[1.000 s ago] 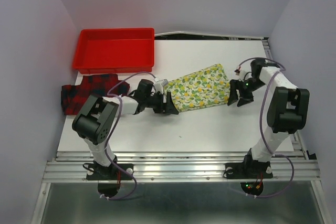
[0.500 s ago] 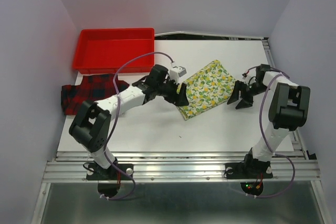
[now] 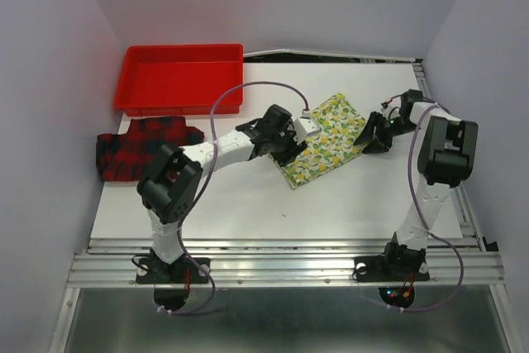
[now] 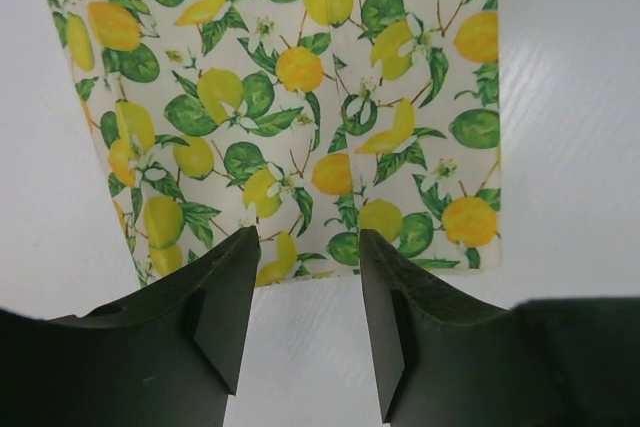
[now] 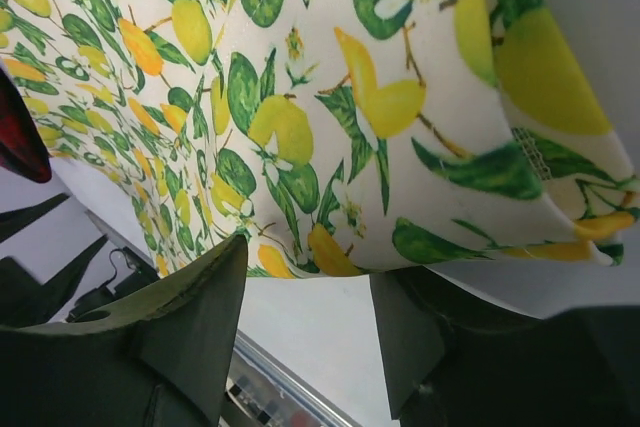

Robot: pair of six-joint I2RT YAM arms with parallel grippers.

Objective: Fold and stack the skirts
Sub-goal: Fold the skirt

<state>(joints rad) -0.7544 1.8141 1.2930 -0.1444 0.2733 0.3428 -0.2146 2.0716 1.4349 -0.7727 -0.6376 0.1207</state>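
**Lemon skirt [image 3: 331,142] flat between two spread grippers, plaid skirt [image 3: 140,148] well off to the left**

Underneath everything, a white table [image 3: 347,204]: smooth, matte, rectangular. At its far left corner, a red tray [image 3: 182,80] of hard, glossy plastic, shallow and rectangular with a raised rim.

Just in front of the tray, at the table's left edge: plaid skirt, soft cloth in red and black checks, spread out wider than deep, outline a little rumpled. Touched by neither arm.

Right of the table's middle: lemon skirt, thin printed cloth, white with yellow lemons, green leaves and small pale blossoms. Laid as a long flat strip with straight hemmed edges, slanting from a near-left end to a far-right end.

At the near-left end, left gripper [image 4: 308,247]: jaws moderately spread, clamped on nothing, tips right at the short hem. Contact with the cloth not clear.

At the far-right end, right gripper [image 5: 308,262]: jaws likewise parted, no pinch visible. Edge of the cloth close to the lens, running across the gap and overlapping one finger in the wrist view.

On both, fingers [image 4: 225,317] dark, matte and wedge-shaped, with flat inner faces.
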